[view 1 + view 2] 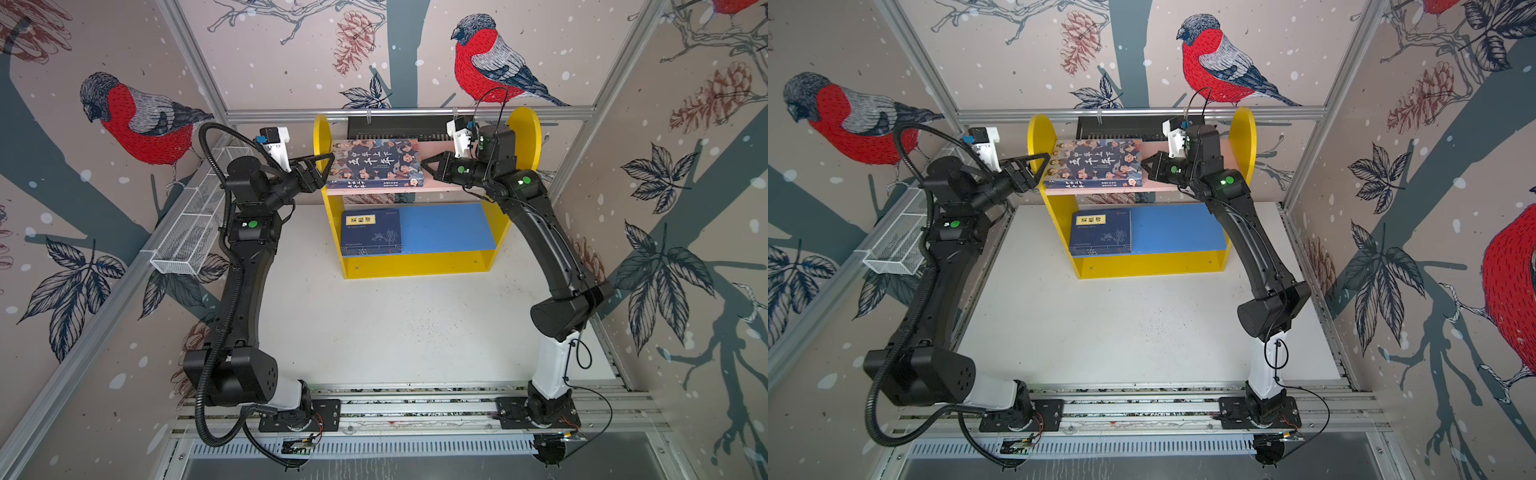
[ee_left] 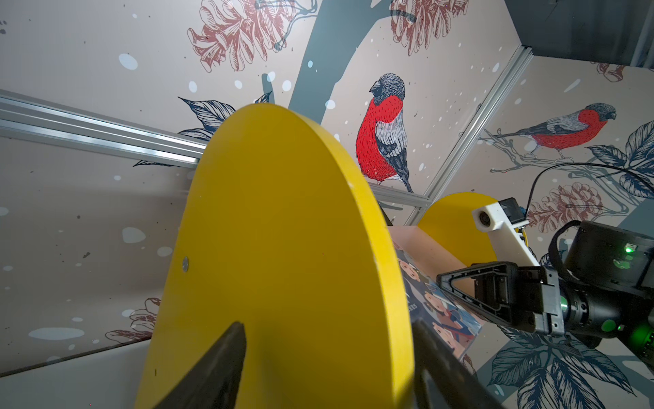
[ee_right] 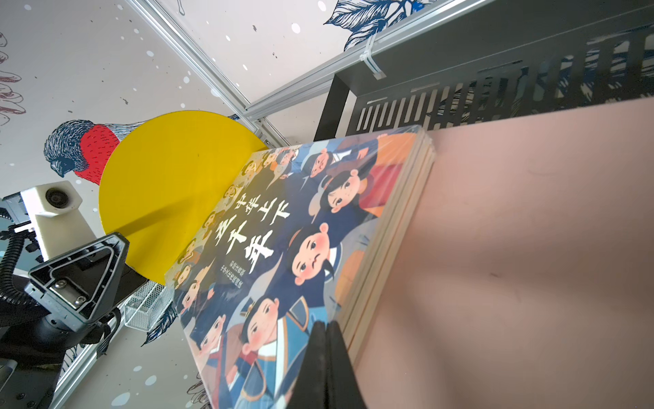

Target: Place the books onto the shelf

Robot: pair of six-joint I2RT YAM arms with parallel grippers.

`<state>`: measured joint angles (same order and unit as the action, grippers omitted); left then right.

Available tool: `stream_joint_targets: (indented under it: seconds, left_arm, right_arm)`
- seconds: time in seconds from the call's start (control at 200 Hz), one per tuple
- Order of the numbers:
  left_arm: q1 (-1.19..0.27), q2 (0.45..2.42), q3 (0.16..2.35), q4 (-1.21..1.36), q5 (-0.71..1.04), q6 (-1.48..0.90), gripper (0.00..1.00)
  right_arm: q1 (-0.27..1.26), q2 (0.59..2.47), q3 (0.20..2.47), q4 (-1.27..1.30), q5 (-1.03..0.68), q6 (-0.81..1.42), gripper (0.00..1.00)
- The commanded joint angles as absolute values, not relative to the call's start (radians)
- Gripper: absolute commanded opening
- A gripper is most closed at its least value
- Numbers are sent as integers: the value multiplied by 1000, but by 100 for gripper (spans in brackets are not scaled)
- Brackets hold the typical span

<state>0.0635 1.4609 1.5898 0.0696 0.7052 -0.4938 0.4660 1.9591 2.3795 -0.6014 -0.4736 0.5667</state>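
Pinched shut, my right gripper (image 3: 326, 327) touched the illustrated book (image 3: 283, 248) at the left end of the pink board (image 3: 531, 248); my left gripper (image 1: 327, 169) gaped wide astride the yellow side (image 2: 283, 230) of the shelf (image 1: 415, 266).

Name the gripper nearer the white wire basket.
Left. The left gripper straddles the shelf side nearest the basket; the right gripper is at the picture book's far edge.

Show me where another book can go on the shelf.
Blue lower board: bare from the navy books to the right yellow side. Pink upper board: bare right of the illustrated book, but the right gripper crowds it. White table in front is open.
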Motion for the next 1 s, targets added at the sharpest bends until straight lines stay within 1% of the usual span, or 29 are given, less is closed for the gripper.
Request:
stream_joint_targets:
  seconds: [0.0, 0.03, 0.075, 0.17, 0.23, 0.305, 0.34, 0.47, 0.715, 0.94, 0.995]
  left_arm:
    - [64, 1454, 1594, 130, 713, -499, 73]
    - [65, 1453, 1595, 129, 713, -500, 73]
    - [64, 1450, 1597, 129, 716, -498, 73]
    - [64, 1448, 1604, 133, 733, -502, 73]
    - [64, 1445, 1609, 138, 746, -514, 73]
    - [64, 1443, 1614, 142, 752, -525, 73]
    - [64, 1443, 1616, 142, 752, -529, 73]
    - [63, 1445, 1615, 147, 758, -540, 73]
    - [63, 1443, 1601, 157, 757, -543, 73]
    - [64, 1442, 1596, 162, 756, -542, 73]
    - [63, 1443, 1595, 164, 756, -545, 73]
  right_arm:
    - [467, 1958, 2382, -674, -528, 537, 1]
    - [466, 1959, 2382, -674, -535, 535, 2]
    - [468, 1958, 2382, -670, -547, 534, 12]
    - [470, 1946, 2381, -658, -540, 538, 15]
    - [469, 1938, 2381, -649, -532, 547, 24]
    - [470, 1928, 2379, -638, -532, 560, 32]
    - [469, 1925, 2375, -635, -531, 566, 35]
    - [472, 1912, 2347, -627, -556, 584, 35]
    - [486, 1922, 2350, -681, -541, 574, 35]
    - [505, 1918, 2355, -711, -539, 557, 19]
    - [508, 1916, 2356, -716, -538, 554, 18]
